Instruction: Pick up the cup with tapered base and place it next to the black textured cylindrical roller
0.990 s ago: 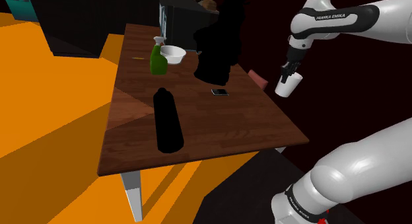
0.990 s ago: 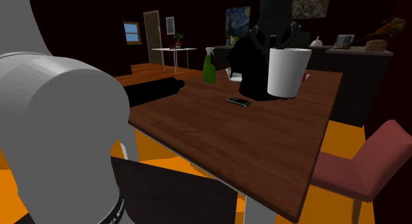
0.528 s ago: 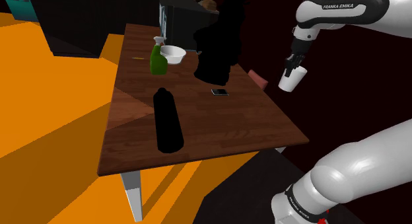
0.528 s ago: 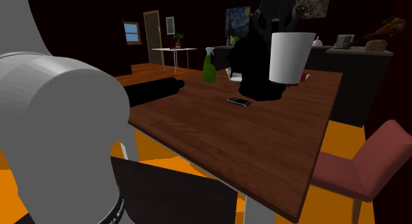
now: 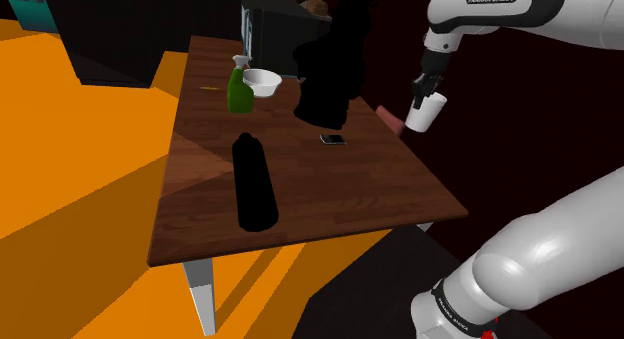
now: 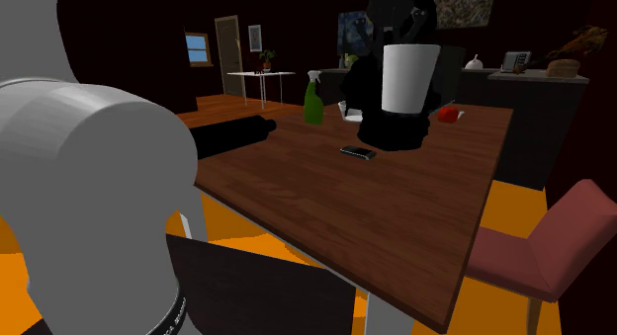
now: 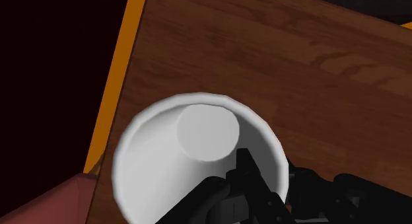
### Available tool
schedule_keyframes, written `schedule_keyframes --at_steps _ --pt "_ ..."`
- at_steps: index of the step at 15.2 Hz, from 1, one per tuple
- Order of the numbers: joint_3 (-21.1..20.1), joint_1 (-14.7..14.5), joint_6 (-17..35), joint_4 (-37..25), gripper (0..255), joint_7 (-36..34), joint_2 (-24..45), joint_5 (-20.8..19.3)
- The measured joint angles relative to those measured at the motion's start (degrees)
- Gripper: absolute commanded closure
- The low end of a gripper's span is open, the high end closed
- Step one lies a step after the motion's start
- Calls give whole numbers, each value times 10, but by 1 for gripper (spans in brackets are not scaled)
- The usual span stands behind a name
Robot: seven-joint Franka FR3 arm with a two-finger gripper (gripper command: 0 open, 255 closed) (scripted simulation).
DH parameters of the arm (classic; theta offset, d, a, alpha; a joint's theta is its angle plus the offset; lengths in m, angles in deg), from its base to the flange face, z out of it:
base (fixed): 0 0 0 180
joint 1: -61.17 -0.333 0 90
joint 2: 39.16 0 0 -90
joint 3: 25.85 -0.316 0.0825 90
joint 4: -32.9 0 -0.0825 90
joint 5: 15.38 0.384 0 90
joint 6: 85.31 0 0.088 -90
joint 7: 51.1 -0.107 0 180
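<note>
A white cup (image 5: pixel 426 112) with a tapered base hangs in the air over the wooden table's (image 5: pixel 380 187) edge at the shoulder view's right. My gripper (image 5: pixel 425 90) is shut on its rim. The second exterior view has the cup (image 6: pixel 408 78) held high above the table (image 6: pixel 415 214), under the gripper (image 6: pixel 410 32). Looking down into the cup (image 7: pixel 198 150) in the wrist view, one finger of the gripper (image 7: pixel 267 170) is inside the rim. The black roller (image 5: pixel 253 182) lies on the table near its front, well away from the cup; its end (image 6: pixel 232 135) shows behind the arm.
A green spray bottle (image 5: pixel 238 90) and a white bowl (image 5: pixel 262 82) stand at the table's far end. A dark phone (image 5: pixel 333 139) lies mid-table beside a large black shape (image 5: pixel 325 77). A small red object (image 6: pixel 447 114) sits farther back. A red chair (image 6: pixel 554 239) stands at the table's side.
The arm has lifted the cup higher and carried it toward the shoulder view's left, from beside the table to over its edge. The grip has stayed shut.
</note>
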Motion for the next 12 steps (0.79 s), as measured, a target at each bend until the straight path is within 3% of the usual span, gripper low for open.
schedule_keyframes --at_steps 12 --pt "-61 -58 -24 -167 255 -104 160 56"
